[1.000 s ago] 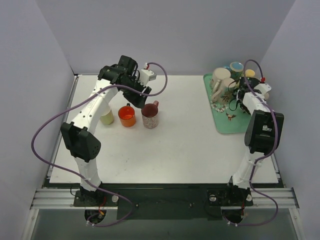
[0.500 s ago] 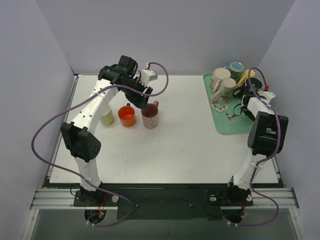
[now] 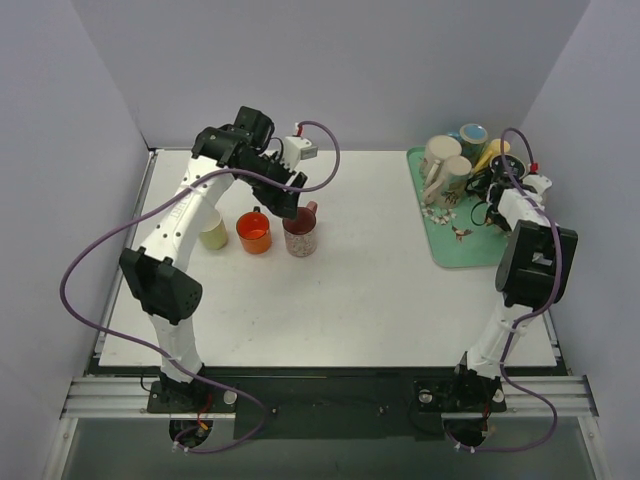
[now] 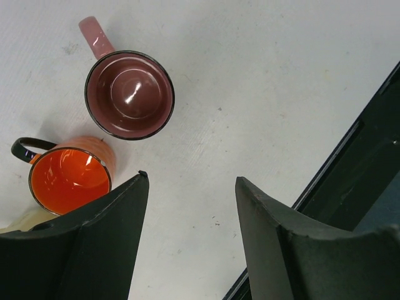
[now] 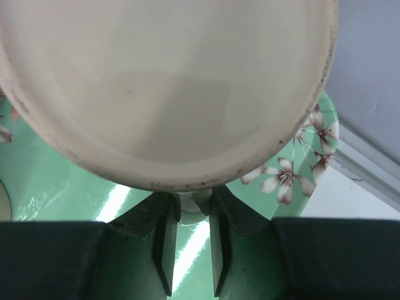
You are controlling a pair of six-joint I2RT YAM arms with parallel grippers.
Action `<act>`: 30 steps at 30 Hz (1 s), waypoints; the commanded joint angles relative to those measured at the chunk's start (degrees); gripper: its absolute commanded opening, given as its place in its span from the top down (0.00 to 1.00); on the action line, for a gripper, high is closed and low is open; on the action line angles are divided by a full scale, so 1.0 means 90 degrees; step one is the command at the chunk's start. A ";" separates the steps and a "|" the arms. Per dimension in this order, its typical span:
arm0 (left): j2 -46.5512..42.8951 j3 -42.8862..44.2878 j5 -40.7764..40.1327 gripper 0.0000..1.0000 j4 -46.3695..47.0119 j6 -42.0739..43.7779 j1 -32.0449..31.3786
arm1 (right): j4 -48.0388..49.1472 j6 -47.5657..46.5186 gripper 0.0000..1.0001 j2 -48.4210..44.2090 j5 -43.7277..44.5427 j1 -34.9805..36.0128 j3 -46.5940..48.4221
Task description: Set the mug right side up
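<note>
A cream mug fills the right wrist view bottom-first, over the green flowered tray. My right gripper is shut on its pale handle, one finger on each side. From above, the right gripper reaches into the cluster of mugs on the tray, beside the cream mug. My left gripper hangs open over bare table with nothing between its fingers. In the top view the left gripper is just above the maroon mug.
A maroon mug and an orange mug stand upright on the table, with a pale yellow cup left of them. Several other mugs crowd the tray's far end. The right wall is close behind the tray.
My right gripper's fingers have closed onto the cream mug's handle, and the right wrist has shifted slightly toward the front right. The left arm has hardly moved.
</note>
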 commanded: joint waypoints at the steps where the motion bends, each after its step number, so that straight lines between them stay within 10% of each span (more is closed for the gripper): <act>1: -0.0195 0.0556 0.0599 0.32 -0.0525 0.0250 -0.0137 | -0.0224 0.0001 1.00 -0.0454 -0.0220 -0.0141 -0.0153; 12: -0.1549 -0.0406 0.0464 0.30 0.0087 0.0181 -0.0527 | 0.0225 0.0167 1.00 -0.4163 -0.1176 0.0083 -0.2369; 17: -0.3201 -0.2886 -0.1125 0.20 0.2135 0.1689 -0.1493 | 0.0079 -0.0047 1.00 -0.5803 -0.1850 0.0424 -0.3102; 21: -0.3301 -0.2724 -0.2251 0.20 0.1798 0.1968 -0.2041 | -0.0068 0.0039 1.00 -0.6508 -0.2766 0.0747 -0.3268; 25: -0.4478 -0.3745 -0.3022 0.20 0.2733 0.3780 -0.2654 | -0.0146 0.0274 1.00 -0.7036 -0.3578 0.1175 -0.3191; 30: -0.6152 -0.7106 -0.2801 0.19 0.7896 0.8025 -0.3067 | 0.0156 0.0926 1.00 -0.7816 -0.4370 0.1780 -0.3199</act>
